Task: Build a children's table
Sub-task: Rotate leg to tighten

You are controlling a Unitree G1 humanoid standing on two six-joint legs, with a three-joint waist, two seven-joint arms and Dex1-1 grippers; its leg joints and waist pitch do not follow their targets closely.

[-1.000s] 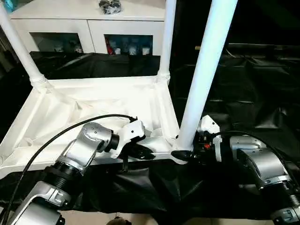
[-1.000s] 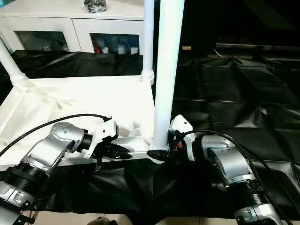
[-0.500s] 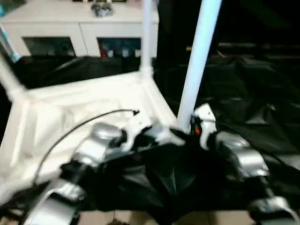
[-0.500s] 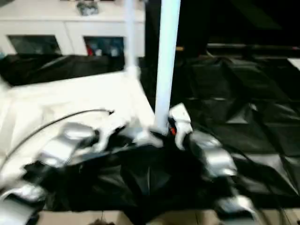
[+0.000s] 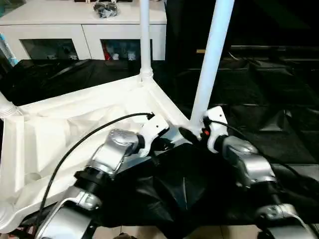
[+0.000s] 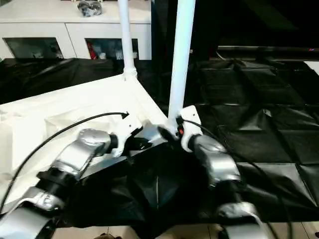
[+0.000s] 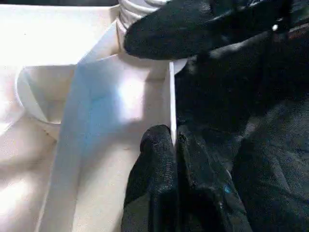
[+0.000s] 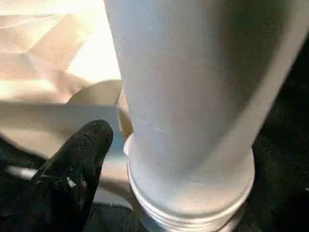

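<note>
Background stuff: there's a white cabinet [image 5: 84, 30] at the back with glass doors, and you can make out small colourful bits on the shelves behind the glass, too small to say what. On the cabinet's top, toward its right end, sits a dark crinkly bundle [image 5: 105, 7], can't tell what it is. Black plastic sheeting [image 6: 259, 114] covers the whole work surface, creased into squares on the right side and bunched up along the near edge.

The two upright legs [image 5: 212, 59] run past the frame's top.
</note>
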